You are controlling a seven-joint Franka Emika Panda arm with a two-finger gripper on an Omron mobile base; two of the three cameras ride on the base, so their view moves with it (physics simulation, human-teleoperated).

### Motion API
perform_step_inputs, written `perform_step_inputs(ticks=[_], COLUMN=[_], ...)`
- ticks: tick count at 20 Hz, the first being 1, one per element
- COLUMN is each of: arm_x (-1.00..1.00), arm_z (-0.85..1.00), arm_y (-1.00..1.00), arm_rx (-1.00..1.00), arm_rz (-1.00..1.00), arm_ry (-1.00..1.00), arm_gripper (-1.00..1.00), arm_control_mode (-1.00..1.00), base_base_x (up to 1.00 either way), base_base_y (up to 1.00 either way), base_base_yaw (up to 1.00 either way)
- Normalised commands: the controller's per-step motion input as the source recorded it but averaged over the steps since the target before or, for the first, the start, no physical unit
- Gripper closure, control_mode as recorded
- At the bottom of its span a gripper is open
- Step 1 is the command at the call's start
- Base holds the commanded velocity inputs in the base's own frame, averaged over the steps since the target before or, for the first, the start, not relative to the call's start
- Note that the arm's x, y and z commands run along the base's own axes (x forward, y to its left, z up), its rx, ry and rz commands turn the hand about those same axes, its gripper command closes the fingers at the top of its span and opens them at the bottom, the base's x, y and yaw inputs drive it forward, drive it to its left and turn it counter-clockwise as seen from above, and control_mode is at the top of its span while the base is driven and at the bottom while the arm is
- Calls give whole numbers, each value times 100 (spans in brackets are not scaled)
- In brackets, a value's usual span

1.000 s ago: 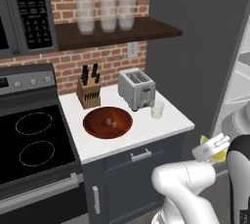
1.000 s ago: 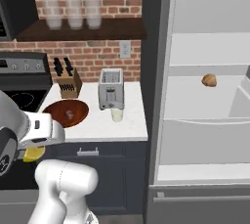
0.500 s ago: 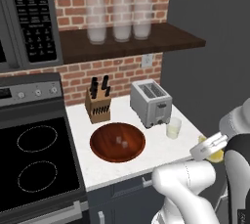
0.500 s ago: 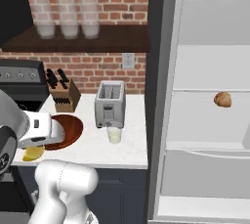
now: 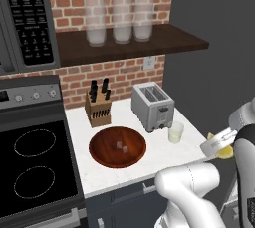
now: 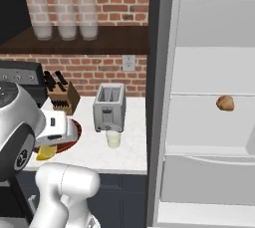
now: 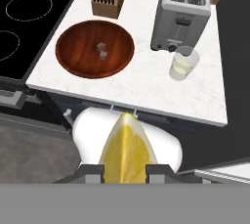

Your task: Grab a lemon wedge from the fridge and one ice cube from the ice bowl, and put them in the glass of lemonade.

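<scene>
Before the counter, the pincer (image 7: 125, 169) grips the lemon wedge (image 7: 128, 149); no writing is legible.

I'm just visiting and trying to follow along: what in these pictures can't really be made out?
- Ice bowl, right base view: mostly hidden behind the arm.
- Lemon wedge, left base view: partly covered by the gripper; its base is hidden by the gripper in the hand view.
- Ice cubes, hand view: too small to count surely.
- Fridge, right base view: cut off at the right edge.
</scene>
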Motion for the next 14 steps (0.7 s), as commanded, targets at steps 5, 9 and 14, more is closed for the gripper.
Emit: perform_step_inputs(ticks=[5,9,14], arm_x=[11,7,54], arm_z=[23,4,-14], arm_y=[-15,0,-18], arm_rx=[-8,-10,1], arm_rz=[0,-7,-10], arm_ry=[16,11,1], arm_gripper=[100,100,100], arm_control_mode=[-100,-100,-100], base_base_x=[0,0,0], base_base_y=[0,0,0], base_base_yaw=[0,0,0])
